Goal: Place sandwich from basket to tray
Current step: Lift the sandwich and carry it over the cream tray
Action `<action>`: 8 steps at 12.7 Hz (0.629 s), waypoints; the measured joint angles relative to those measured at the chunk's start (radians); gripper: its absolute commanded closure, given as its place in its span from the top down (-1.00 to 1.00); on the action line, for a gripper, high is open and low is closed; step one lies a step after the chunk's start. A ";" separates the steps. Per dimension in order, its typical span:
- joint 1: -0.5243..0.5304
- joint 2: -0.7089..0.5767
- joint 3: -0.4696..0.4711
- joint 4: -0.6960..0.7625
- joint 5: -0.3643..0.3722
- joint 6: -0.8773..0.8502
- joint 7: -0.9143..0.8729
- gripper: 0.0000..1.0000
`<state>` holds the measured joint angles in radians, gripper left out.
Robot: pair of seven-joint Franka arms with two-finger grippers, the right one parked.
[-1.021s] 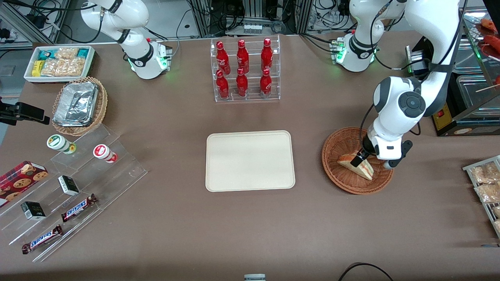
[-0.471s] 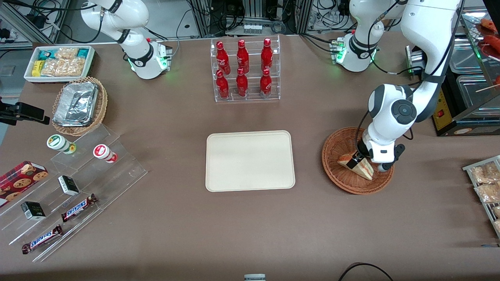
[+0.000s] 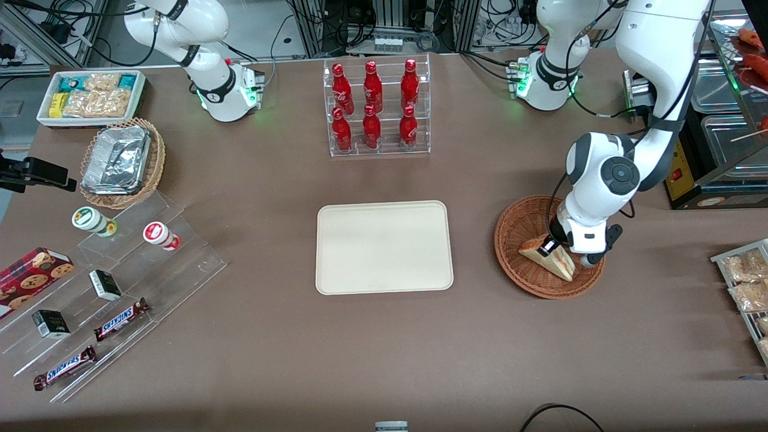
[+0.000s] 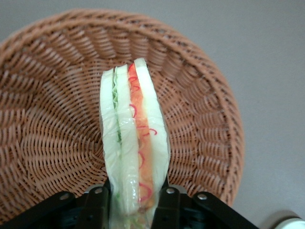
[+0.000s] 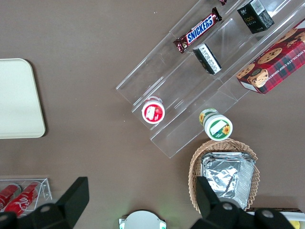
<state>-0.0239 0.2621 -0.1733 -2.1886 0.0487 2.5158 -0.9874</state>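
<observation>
The sandwich [image 3: 557, 260], a white-bread wedge with orange-red and green layers, stands on edge in the reddish-brown wicker basket [image 3: 515, 223] toward the working arm's end of the table. My left gripper [image 3: 549, 246] is down inside the basket, shut on the sandwich. In the left wrist view the black fingers [image 4: 167, 202] press against both bread faces of the sandwich [image 4: 133, 138], with the basket's weave [image 4: 47, 119] all around. The cream-beige tray [image 3: 384, 247] lies flat at the table's middle, beside the basket, with nothing on it.
A clear rack of red bottles [image 3: 377, 108] stands farther from the front camera than the tray. Snack packets [image 3: 744, 282] lie at the working arm's end. A stepped acrylic shelf of snacks [image 3: 108, 288], a tan basket with foil container [image 3: 123, 162] and a white bin [image 3: 90, 96] sit toward the parked arm's end.
The left arm's wrist has come down over the basket, and the gripper has settled lower around the sandwich. The sandwich has stayed in the basket.
</observation>
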 measured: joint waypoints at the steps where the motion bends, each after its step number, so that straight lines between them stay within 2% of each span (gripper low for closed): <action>1: -0.002 -0.012 -0.002 0.045 0.023 -0.081 0.000 -1.00; 3: -0.031 -0.040 -0.008 0.158 0.059 -0.232 0.000 -1.00; 6: -0.131 -0.057 -0.013 0.368 0.064 -0.444 -0.009 -1.00; 8: -0.206 -0.047 -0.016 0.447 0.064 -0.490 -0.030 -1.00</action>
<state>-0.2304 0.2148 -0.1891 -1.7421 0.1126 2.0254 -1.0175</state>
